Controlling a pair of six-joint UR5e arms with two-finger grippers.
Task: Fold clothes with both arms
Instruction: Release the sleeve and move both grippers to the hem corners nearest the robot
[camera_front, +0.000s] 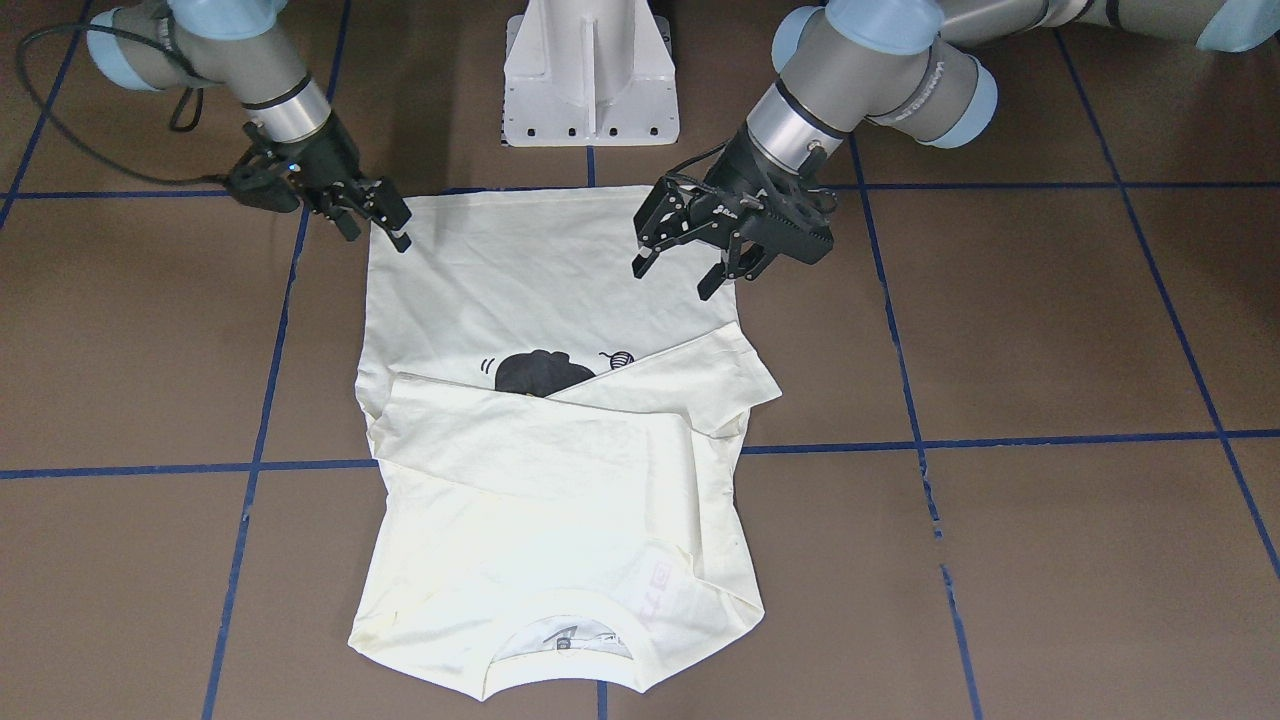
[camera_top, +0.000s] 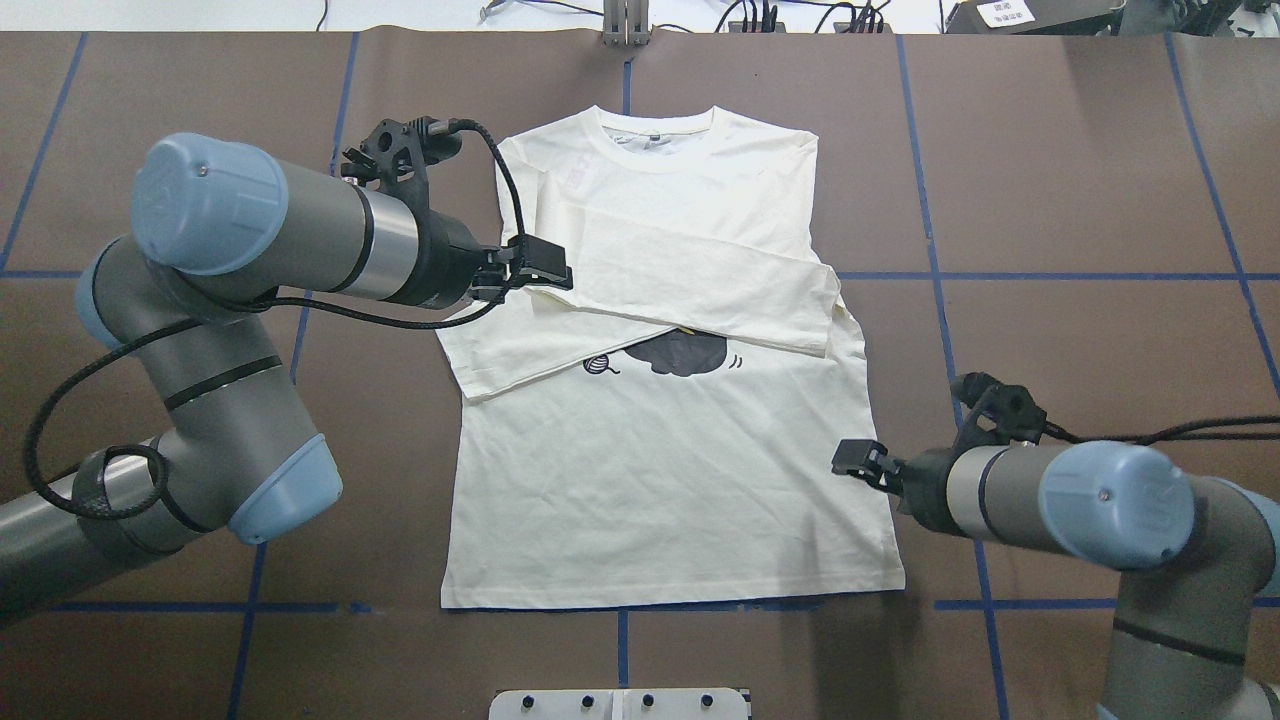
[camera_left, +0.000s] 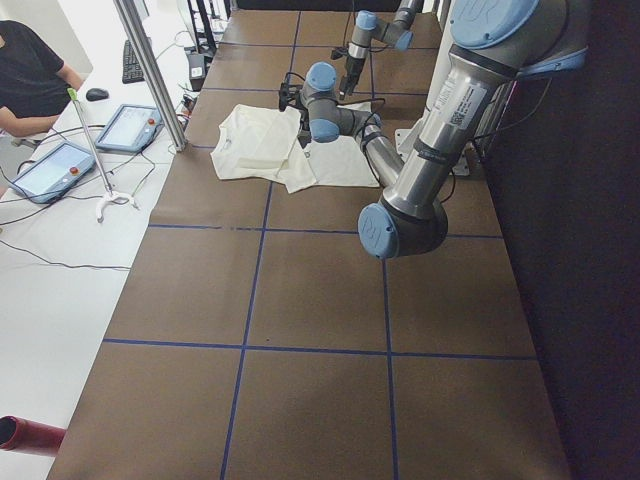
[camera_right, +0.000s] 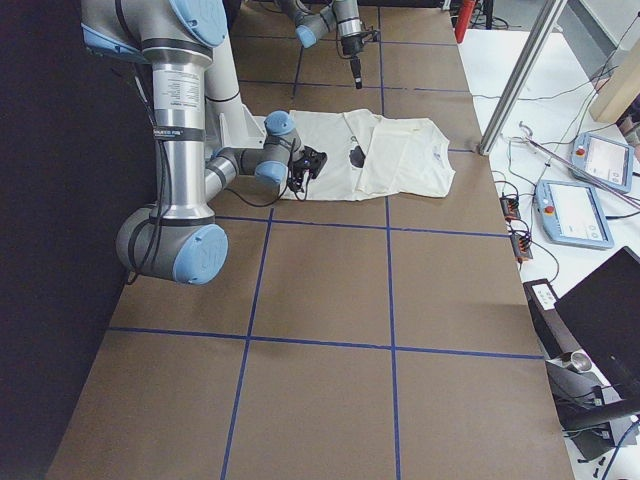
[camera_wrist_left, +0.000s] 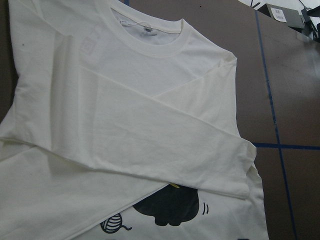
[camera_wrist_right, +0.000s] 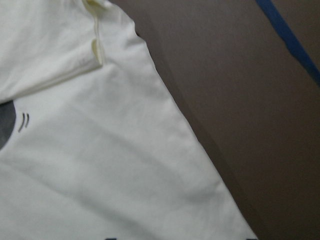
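One T-shirt (camera_top: 680, 500) — two arms (camera_top: 300, 235)

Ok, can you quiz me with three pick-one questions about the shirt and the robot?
1. Where do the cream-white long-sleeved cotton T-shirt's sleeves lie? A) across its chest B) straight out sideways C) rolled up
2. What colour are the tape lines on the brown table? A) red B) blue C) yellow
3. The left black two-finger claw is: A) shut on cloth B) missing C) open
Answers: A, folded, partly covering the black cat print; B, blue grid; C, jaws spread, nothing between.
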